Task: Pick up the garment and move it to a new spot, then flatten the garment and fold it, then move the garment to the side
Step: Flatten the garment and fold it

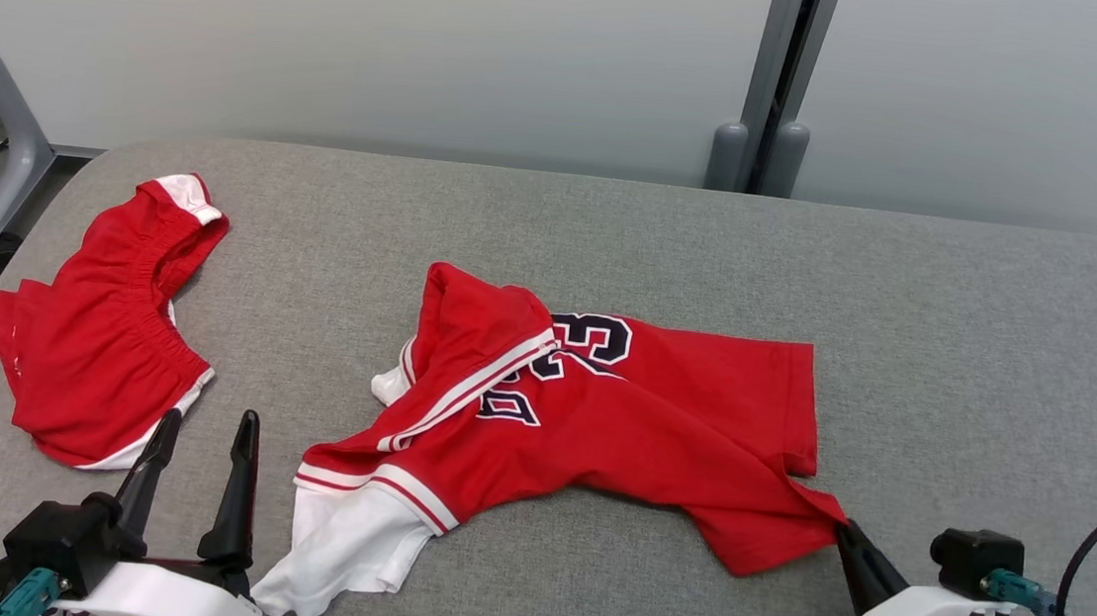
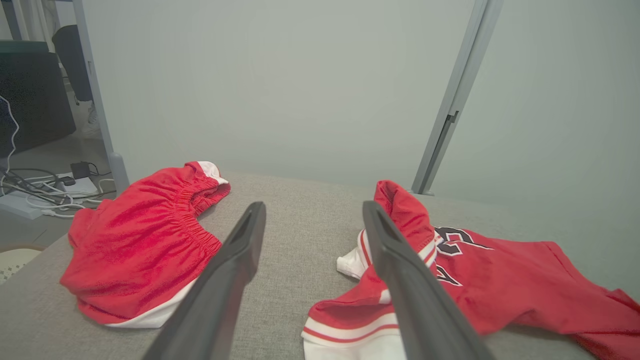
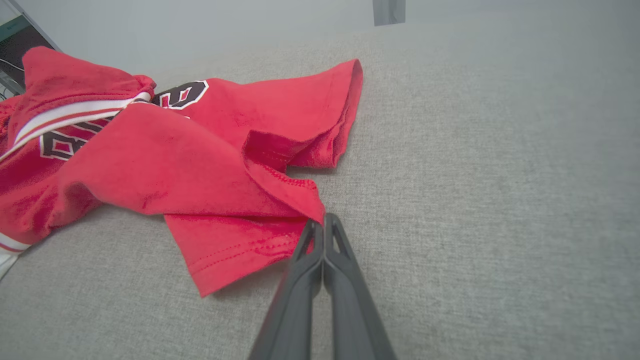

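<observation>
The garment (image 1: 619,413) is a red jersey with white trim and dark numbers, lying crumpled in the middle of the grey padded table (image 1: 953,334). My right gripper (image 1: 842,525) is at its near right corner, fingers pressed together with the red hem pinched between them. The right wrist view shows the garment (image 3: 175,165) and the right gripper (image 3: 320,220) closed on that corner. My left gripper (image 1: 210,415) stands open at the lower left, just left of the jersey's white sleeve, holding nothing. In the left wrist view the left gripper (image 2: 314,205) frames bare table, with the garment (image 2: 500,280) to its right.
A pair of red shorts (image 1: 100,328) lies bunched near the table's left edge, also seen as the shorts (image 2: 145,240) left of my left fingers. A grey post (image 1: 778,70) stands behind the table. Cables and a frame leg (image 1: 6,151) sit on the floor at far left.
</observation>
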Motion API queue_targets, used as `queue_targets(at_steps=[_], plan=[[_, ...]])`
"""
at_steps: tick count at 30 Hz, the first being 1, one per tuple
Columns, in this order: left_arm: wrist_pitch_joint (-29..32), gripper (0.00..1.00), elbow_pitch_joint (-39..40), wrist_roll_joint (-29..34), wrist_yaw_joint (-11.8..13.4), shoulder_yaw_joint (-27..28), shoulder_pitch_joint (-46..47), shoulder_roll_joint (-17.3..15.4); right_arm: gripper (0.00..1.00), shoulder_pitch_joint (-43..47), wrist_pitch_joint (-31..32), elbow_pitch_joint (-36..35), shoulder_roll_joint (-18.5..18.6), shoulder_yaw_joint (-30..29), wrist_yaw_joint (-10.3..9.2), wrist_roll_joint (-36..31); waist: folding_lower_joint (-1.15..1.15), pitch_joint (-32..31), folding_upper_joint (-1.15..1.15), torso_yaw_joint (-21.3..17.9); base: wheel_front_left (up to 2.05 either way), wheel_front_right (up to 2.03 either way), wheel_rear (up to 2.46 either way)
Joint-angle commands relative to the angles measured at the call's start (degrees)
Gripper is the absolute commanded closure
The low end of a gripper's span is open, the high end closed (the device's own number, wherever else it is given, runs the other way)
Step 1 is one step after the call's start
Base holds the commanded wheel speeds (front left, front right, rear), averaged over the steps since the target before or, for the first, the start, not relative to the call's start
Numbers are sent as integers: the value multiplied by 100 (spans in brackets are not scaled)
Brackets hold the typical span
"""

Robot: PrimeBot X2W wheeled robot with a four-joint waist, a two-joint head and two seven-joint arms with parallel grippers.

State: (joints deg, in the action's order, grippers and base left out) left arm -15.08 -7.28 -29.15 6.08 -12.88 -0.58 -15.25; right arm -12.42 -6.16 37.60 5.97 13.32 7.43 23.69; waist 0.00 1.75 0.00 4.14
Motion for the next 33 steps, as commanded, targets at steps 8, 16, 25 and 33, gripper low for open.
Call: queue_targets(at_steps=[8, 16, 25, 33], plan=[[-9, 0, -60, 45, -80, -27, 159, 56, 100, -261, -239, -290, 580, 117, 12, 108, 0, 19, 0, -134, 0, 0, 0], [13, 0, -130, 33, -146, -79, 265, 17, 100, -481, -460, -859, 1755, 993, 7, 767, 0, 113, 0, -167, 0, 0, 0], [88, 0, -160, 52, -166, -168, 369, -14, 100, -932, -679, -937, 2621, 1511, 7, 1316, 0, 217, 0, -167, 0, 0, 0], [154, 0, -204, 50, -184, -256, 370, -29, 100, -1215, -449, -1010, 3249, 1671, 7, 1717, 0, 189, 0, -71, 0, 0, 0]])
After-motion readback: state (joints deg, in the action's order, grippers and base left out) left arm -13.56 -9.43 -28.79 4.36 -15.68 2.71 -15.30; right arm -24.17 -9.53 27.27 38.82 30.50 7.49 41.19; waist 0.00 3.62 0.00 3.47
